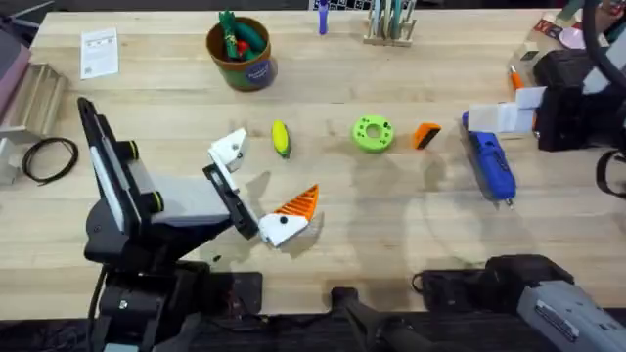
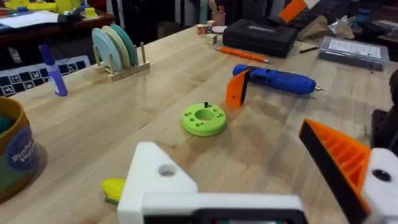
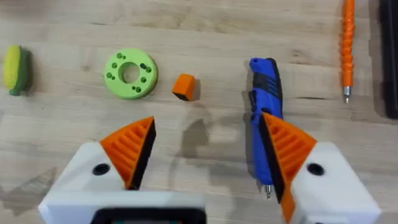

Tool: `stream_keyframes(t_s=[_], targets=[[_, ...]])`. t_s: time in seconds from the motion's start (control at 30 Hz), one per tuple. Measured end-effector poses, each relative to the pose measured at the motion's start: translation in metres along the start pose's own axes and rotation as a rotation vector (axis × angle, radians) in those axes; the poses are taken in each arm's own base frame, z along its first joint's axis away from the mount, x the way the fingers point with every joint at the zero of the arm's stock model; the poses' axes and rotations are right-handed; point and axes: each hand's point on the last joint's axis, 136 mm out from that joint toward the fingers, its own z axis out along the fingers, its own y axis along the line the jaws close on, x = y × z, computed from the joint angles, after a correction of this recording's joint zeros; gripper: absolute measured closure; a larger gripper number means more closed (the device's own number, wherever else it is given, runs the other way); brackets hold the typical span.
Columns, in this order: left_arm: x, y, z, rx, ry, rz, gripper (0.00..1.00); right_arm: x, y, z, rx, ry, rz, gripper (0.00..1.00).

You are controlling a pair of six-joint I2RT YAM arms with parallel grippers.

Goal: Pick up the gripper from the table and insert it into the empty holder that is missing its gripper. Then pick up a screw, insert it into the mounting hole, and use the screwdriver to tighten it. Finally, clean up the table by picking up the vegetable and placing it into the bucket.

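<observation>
Left gripper (image 1: 256, 186) at lower centre, fingers spread wide, holding nothing, its holder (image 1: 229, 149) bare, right gripper (image 3: 205, 162) fingers wide over the bench (image 1: 391, 225), loose orange block (image 1: 426, 135) right of centre beside the screwdriver (image 1: 489, 164).

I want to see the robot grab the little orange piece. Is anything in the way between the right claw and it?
Nothing visible is. In the right wrist view the right gripper hangs open above the table, and the loose orange block lies on bare wood ahead of it, between the green disc and the screwdriver.
</observation>
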Motion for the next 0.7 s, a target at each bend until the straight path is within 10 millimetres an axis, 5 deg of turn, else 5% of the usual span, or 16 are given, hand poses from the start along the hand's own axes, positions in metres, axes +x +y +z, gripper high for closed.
stream_keyframes(t_s=[0.27,0.5,0.7], targets=[[0.0,0.0,0.0,0.0,0.0,0.0,0.015,0.001,0.0,0.003,0.0,0.019,0.043,0.01],[0.0,0.0,0.0,0.0,0.0,-0.003,0.015,0.008,0.0,0.018,0.003,0.235,0.113,0.01],[0.0,0.0,0.0,0.0,0.0,-0.003,0.015,-0.006,0.026,0.035,-0.043,0.37,0.037,0.009]])
